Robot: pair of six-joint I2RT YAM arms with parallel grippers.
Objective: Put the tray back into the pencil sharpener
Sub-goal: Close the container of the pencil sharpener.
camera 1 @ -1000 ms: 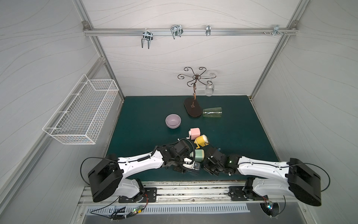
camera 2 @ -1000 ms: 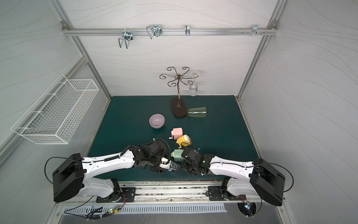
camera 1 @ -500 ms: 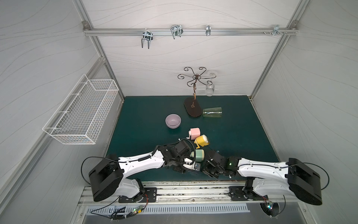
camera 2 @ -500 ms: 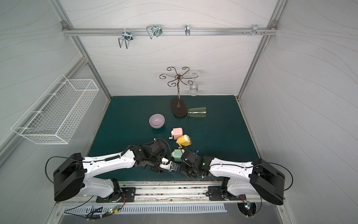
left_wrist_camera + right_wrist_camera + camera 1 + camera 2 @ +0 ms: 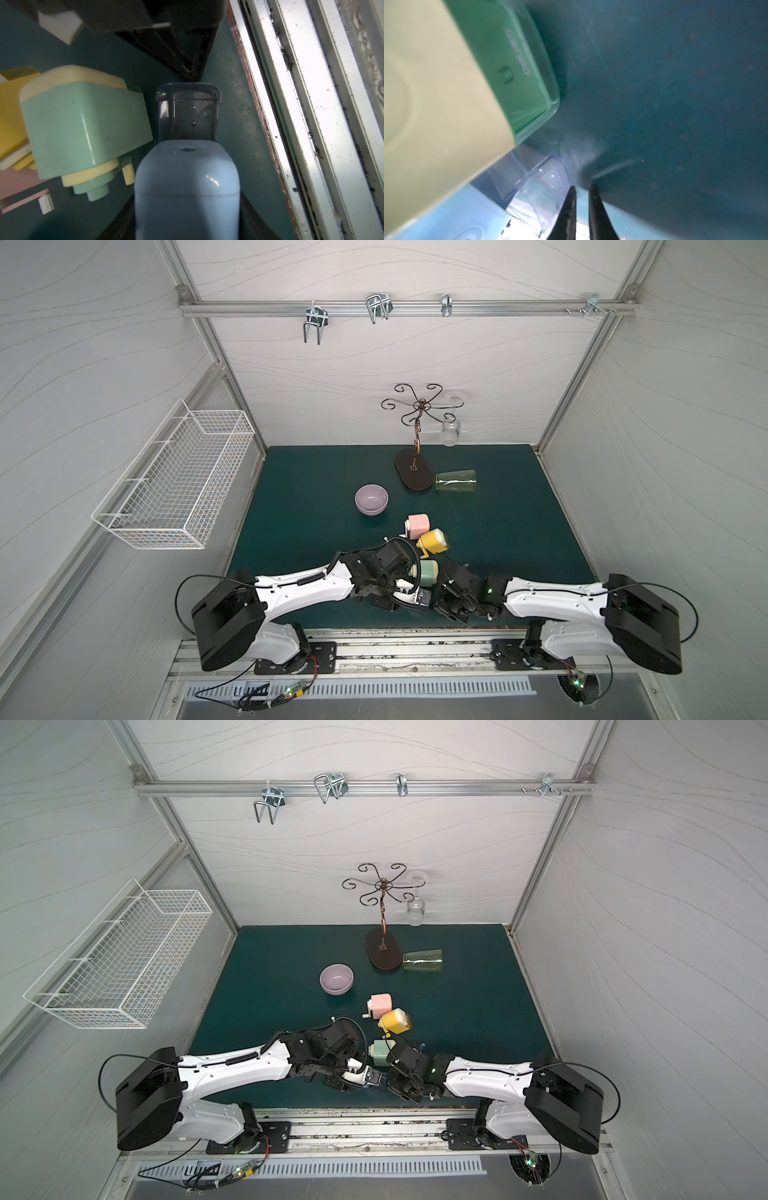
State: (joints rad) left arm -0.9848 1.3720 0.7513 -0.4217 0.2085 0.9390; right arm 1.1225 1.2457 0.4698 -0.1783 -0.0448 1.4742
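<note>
- Green mat [image 5: 291, 497]: both arms meet low at its near edge, close by a green sharpener [image 5: 83, 124], a yellow sharpener [image 5: 434, 540] and a pink sharpener [image 5: 419, 523].
- Blue sharpener [image 5: 187, 182]: clamped between the fingers of the left gripper [image 5: 187, 220], slot facing the other arm.
- Tray [image 5: 187, 116]: smoky clear plastic. Its inner end is in the slot, but a good part sticks out, so it is not seated.
- Right gripper [image 5: 581, 189]: fingers nearly together with a slim gap, nothing seen between them. The tips are just beside the tray's outer end; I cannot tell if they touch it.
- Progress, as I judge it: insertion is begun. What is left is the push home, then letting go.
</note>
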